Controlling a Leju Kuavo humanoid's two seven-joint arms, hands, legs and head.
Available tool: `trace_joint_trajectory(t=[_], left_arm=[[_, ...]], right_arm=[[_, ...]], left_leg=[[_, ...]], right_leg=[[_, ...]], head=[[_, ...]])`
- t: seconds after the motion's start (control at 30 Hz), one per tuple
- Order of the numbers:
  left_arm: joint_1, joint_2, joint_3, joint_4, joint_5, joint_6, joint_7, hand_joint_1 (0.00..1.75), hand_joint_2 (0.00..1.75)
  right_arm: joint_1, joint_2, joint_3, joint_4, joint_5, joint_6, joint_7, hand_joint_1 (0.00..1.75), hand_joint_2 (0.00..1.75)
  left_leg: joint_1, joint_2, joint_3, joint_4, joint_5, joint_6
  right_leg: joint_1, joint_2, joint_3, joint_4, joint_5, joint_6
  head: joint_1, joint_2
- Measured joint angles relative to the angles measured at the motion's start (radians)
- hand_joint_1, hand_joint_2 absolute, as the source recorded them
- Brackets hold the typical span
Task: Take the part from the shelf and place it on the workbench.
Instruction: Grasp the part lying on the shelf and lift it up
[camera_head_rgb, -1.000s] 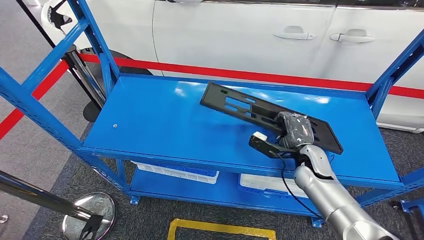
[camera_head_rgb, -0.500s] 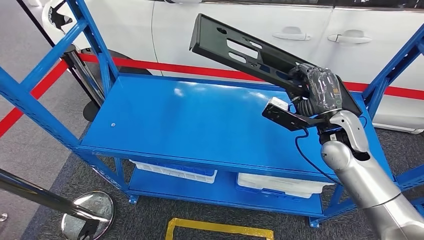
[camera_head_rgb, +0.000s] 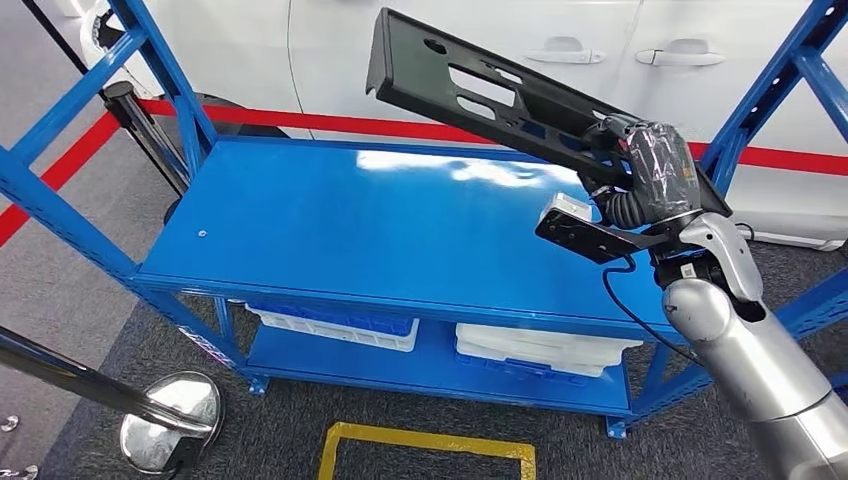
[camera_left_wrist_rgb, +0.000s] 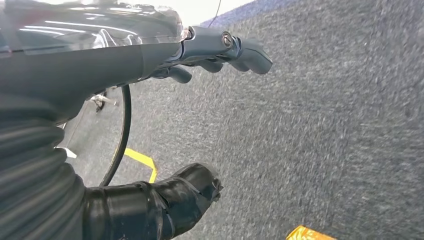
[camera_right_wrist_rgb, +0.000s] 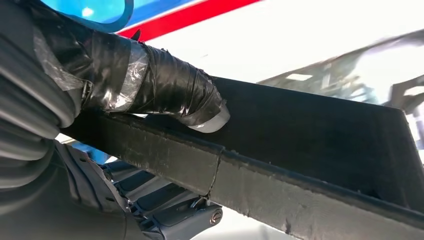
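Note:
The part (camera_head_rgb: 480, 88) is a long black flat bracket with slots. My right hand (camera_head_rgb: 650, 175) grips it at one end and holds it tilted in the air above the blue shelf (camera_head_rgb: 330, 220), its free end up toward the white car. In the right wrist view the taped thumb (camera_right_wrist_rgb: 165, 90) presses on the part (camera_right_wrist_rgb: 310, 165). My left hand (camera_left_wrist_rgb: 150, 60) hangs over grey carpet with its fingers (camera_left_wrist_rgb: 235, 47) extended and nothing in it.
Blue uprights (camera_head_rgb: 770, 95) stand at the shelf's corners. White trays (camera_head_rgb: 540, 350) lie on the lower level. A white car (camera_head_rgb: 480, 40) and a red barrier belt (camera_head_rgb: 300, 122) are behind. A chrome stanchion base (camera_head_rgb: 165, 435) and yellow floor tape (camera_head_rgb: 425, 440) are in front.
My right hand has lifted the part off the shelf top, from lying flat one second ago to held high and tilted now. The camera has shifted slightly.

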Motion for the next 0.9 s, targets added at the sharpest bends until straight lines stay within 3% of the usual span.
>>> trace_joint_trajectory(t=[0.07, 0.1, 0.2, 0.23, 0.27, 0.33, 0.37, 0.4, 0.43, 0.5, 0.57, 0.63, 0.7, 0.73, 0.77, 0.87, 0.9], left_arm=[[-0.002, 0.002, 0.0, -0.001, 0.0, -0.001, 0.003, 0.0, 1.75], [-0.003, 0.002, 0.0, -0.001, -0.001, -0.001, 0.005, 0.0, 1.75], [-0.005, 0.0, 0.0, -0.001, -0.004, -0.003, 0.008, 0.0, 1.75], [-0.006, -0.002, 0.0, -0.001, -0.004, -0.003, 0.009, 0.0, 1.75], [-0.007, -0.004, 0.0, -0.001, -0.005, -0.004, 0.009, 0.0, 1.75], [-0.007, -0.007, 0.0, -0.001, -0.005, -0.005, 0.01, 0.0, 1.75], [-0.008, -0.009, 0.0, -0.001, -0.006, -0.005, 0.011, 0.0, 1.75], [-0.007, -0.009, 0.0, -0.001, -0.006, -0.005, 0.013, 0.0, 1.75], [-0.007, -0.011, 0.0, -0.001, -0.008, -0.005, 0.016, 0.0, 1.75], [-0.006, -0.015, 0.0, -0.001, -0.013, -0.005, 0.023, 0.0, 1.75], [-0.006, -0.021, 0.0, -0.001, -0.019, -0.006, 0.027, 0.0, 1.75], [-0.006, -0.026, 0.0, -0.001, -0.027, -0.005, 0.03, 0.0, 1.75], [-0.003, -0.031, 0.0, -0.001, -0.036, -0.004, 0.033, 0.0, 1.75], [-0.002, -0.033, 0.0, -0.001, -0.041, -0.003, 0.033, 0.0, 1.75], [0.0, -0.034, -0.001, -0.001, -0.044, -0.002, 0.032, 0.0, 1.75], [-0.002, -0.035, -0.001, -0.001, -0.049, -0.001, 0.027, 0.0, 1.75], [-0.003, -0.035, -0.002, -0.001, -0.049, -0.001, 0.026, 0.0, 1.75]], right_arm=[[0.004, -0.005, 0.0, -0.028, -0.081, 0.072, -0.035, 1.75, 1.75], [0.008, -0.006, 0.0, -0.041, -0.124, 0.109, -0.052, 1.75, 1.75], [0.028, -0.009, 0.0, -0.079, -0.231, 0.207, -0.096, 1.75, 1.75], [0.036, -0.011, 0.0, -0.093, -0.262, 0.234, -0.111, 1.75, 1.75], [0.044, -0.013, 0.0, -0.108, -0.288, 0.255, -0.123, 1.75, 1.75], [0.063, -0.015, 0.0, -0.136, -0.315, 0.276, -0.138, 1.75, 1.75], [0.076, -0.017, 0.0, -0.15, -0.318, 0.28, -0.141, 1.75, 1.75], [0.091, -0.02, 0.0, -0.164, -0.319, 0.282, -0.142, 1.75, 1.75], [0.108, -0.025, 0.0, -0.18, -0.318, 0.281, -0.142, 1.75, 1.75], [0.143, -0.041, 0.0, -0.218, -0.311, 0.275, -0.145, 1.75, 1.75], [0.175, -0.06, -0.001, -0.256, -0.302, 0.263, -0.148, 1.75, 1.75], [0.213, -0.085, -0.008, -0.29, -0.291, 0.237, -0.156, 1.75, 1.75], [0.262, -0.115, -0.022, -0.319, -0.279, 0.204, -0.17, 1.75, 1.75], [0.285, -0.127, -0.03, -0.329, -0.275, 0.193, -0.177, 1.75, 1.75], [0.307, -0.137, -0.038, -0.338, -0.273, 0.185, -0.183, 1.75, 1.75], [0.354, -0.155, -0.063, -0.351, -0.267, 0.181, -0.192, 1.75, 1.75], [0.365, -0.158, -0.07, -0.353, -0.265, 0.181, -0.193, 1.75, 1.75]], left_leg=[[-0.014, 0.002, 0.059, -0.104, 0.025, 0.023], [-0.018, 0.003, 0.067, -0.126, 0.028, 0.028], [-0.017, 0.004, 0.062, -0.161, 0.067, 0.027], [-0.014, 0.006, 0.059, -0.176, 0.085, 0.027], [-0.01, 0.008, 0.053, -0.188, 0.102, 0.027], [-0.009, 0.009, 0.032, -0.189, 0.123, 0.028], [-0.009, 0.009, 0.016, -0.184, 0.131, 0.026], [-0.009, 0.009, 0.001, -0.177, 0.137, 0.025], [-0.008, 0.009, -0.016, -0.168, 0.143, 0.023], [-0.007, 0.008, -0.048, -0.147, 0.151, 0.018], [-0.008, 0.007, -0.072, -0.127, 0.158, 0.009], [-0.008, 0.006, -0.081, -0.121, 0.169, -0.004], [-0.007, 0.001, -0.085, -0.122, 0.177, -0.016], [-0.007, -0.001, -0.092, -0.114, 0.163, -0.021], [-0.006, -0.004, -0.102, -0.089, 0.131, -0.026], [0.001, -0.004, -0.139, 0.073, -0.005, -0.039], [0.003, -0.004, -0.139, 0.118, -0.019, -0.042]], right_leg=[[0.002, -0.001, -0.004, -0.005, 0.014, 0.004], [-0.001, -0.002, -0.005, -0.01, 0.023, 0.01], [-0.004, -0.003, -0.006, -0.031, 0.04, 0.028], [-0.003, -0.002, -0.009, -0.026, 0.024, 0.032], [-0.003, -0.002, -0.016, -0.002, -0.012, 0.036], [-0.008, -0.003, -0.038, 0.1, -0.106, 0.044], [-0.01, -0.003, -0.048, 0.162, -0.137, 0.048], [-0.013, -0.003, -0.049, 0.205, -0.146, 0.052], [-0.015, -0.003, -0.037, 0.22, -0.134, 0.055], [-0.019, -0.004, 0.037, 0.145, -0.093, 0.057], [-0.015, -0.005, 0.119, 0.025, -0.096, 0.05], [-0.008, -0.005, 0.145, -0.024, -0.109, 0.038], [-0.01, -0.009, 0.137, -0.033, -0.091, 0.024], [-0.012, -0.011, 0.13, -0.038, -0.08, 0.016], [-0.016, -0.014, 0.121, -0.044, -0.067, 0.008], [-0.017, -0.014, 0.079, -0.046, -0.03, -0.001], [-0.016, -0.014, 0.064, -0.045, -0.019, 0.001]], head=[[0.001, 0.0], [0.001, 0.0], [0.0, 0.0], [0.001, 0.0], [0.003, 0.0], [0.004, 0.0], [0.004, 0.0], [0.004, 0.0], [0.005, 0.0], [0.005, 0.0], [0.003, 0.0], [0.002, 0.0], [0.004, 0.0], [0.003, 0.0], [0.002, 0.0], [-0.003, 0.0], [-0.003, 0.0]])
